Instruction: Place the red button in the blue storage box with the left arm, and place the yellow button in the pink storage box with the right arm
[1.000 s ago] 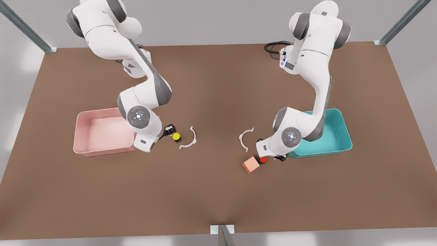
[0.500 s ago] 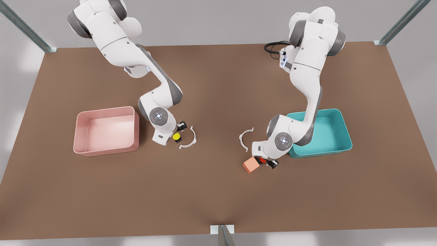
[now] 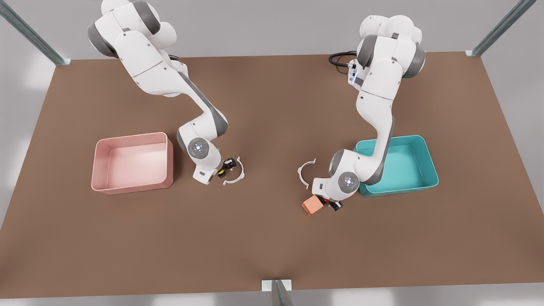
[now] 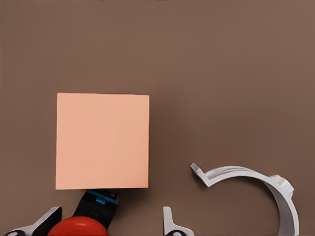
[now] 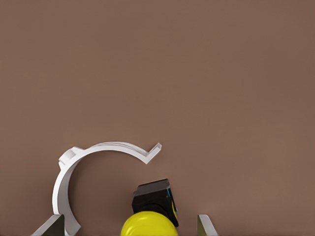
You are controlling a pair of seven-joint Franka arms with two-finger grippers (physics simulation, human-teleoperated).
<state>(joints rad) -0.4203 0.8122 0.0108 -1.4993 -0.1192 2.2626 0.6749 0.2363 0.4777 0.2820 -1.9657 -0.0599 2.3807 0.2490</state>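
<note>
your left pincer [image 4: 108, 227] is down at the red button [image 4: 78, 227], spread wide with a fingertip on either side of the cap and nothing clamped yet. the button sits on the counter [image 3: 263, 238] with its black base touching the edge of the salmon cube [image 4: 102, 140]. that contact is your main risk: if a finger catches the cube or the squeeze lands off-centre, the button can be shoved against the cube or squirt out sideways. the blue storage box [image 3: 427, 170] lies just beside this arm in the front view, so the carry is short.

your right pincer [image 5: 130, 227] is likewise spread around the yellow button [image 5: 147, 223], not gripping. a white curved clip [image 5: 86, 157] lies right beside it, and one fingertip sits very near the clip's arc. closing there could trap or drag the clip along with the button. the pink storage box [image 3: 100, 168] is near this arm, at the front view's left.

a second white clip [image 4: 256, 182] lies near the cube, clear of the left fingers.
</note>
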